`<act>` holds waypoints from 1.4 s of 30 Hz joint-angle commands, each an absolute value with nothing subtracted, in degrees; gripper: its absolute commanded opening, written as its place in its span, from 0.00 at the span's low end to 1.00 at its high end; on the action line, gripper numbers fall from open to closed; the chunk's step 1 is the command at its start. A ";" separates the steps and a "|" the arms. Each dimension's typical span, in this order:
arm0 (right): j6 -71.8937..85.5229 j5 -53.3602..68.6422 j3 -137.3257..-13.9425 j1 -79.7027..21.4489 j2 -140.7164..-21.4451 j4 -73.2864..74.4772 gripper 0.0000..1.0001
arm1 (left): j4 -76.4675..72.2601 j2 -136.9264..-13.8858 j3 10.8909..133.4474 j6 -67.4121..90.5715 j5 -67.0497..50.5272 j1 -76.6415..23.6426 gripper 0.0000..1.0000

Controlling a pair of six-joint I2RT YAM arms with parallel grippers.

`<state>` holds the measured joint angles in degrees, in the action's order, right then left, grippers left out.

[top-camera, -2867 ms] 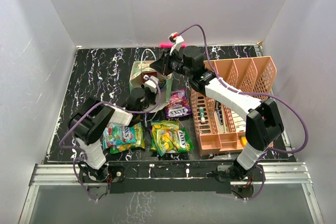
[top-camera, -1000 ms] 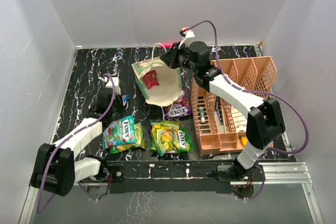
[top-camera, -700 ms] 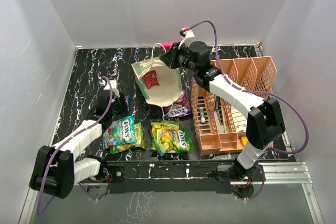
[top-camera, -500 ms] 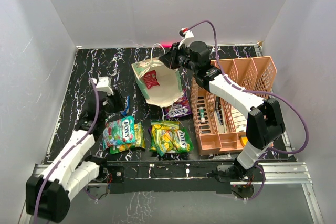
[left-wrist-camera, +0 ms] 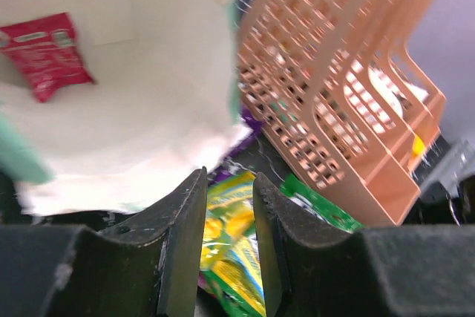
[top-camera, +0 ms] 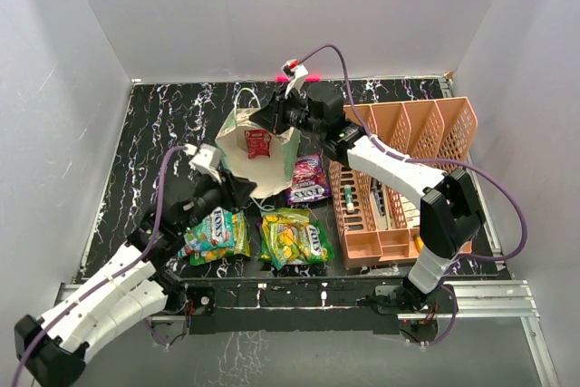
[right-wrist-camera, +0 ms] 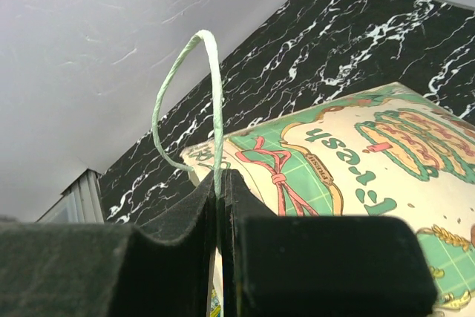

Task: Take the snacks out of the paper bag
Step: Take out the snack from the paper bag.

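Observation:
The beige paper bag (top-camera: 237,140) is tilted with its mouth facing up and toward me, and a small red packet (top-camera: 259,143) lies inside. My right gripper (top-camera: 277,116) is shut on the bag's thin cord handle (right-wrist-camera: 214,102) at the rim; the printed outer face (right-wrist-camera: 356,146) shows below. My left gripper (top-camera: 237,190) is open and empty, just in front of the bag's lower edge. In the left wrist view the red packet (left-wrist-camera: 46,53) lies on the white lining (left-wrist-camera: 148,102). The teal-green (top-camera: 214,231), yellow-green (top-camera: 294,236) and purple (top-camera: 308,180) packets lie on the table. The blue packet is hidden.
The peach slotted organiser (top-camera: 399,183) stands at the right, close to the bag and the purple packet; it fills the right of the left wrist view (left-wrist-camera: 334,94). The yellow-green packet (left-wrist-camera: 226,257) lies under my left fingers. White walls enclose the black marbled table (top-camera: 163,124).
My left arm has swung from the table's left side in to the bag's front edge. My right gripper has shifted the bag left and stood it more upright.

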<state>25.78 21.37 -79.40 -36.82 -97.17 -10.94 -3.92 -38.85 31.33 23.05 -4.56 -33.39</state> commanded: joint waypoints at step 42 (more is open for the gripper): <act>27.16 20.54 -83.15 -36.94 -95.01 -13.81 0.07 | -44.56 -93.26 37.95 4.37 28.77 -42.10 0.09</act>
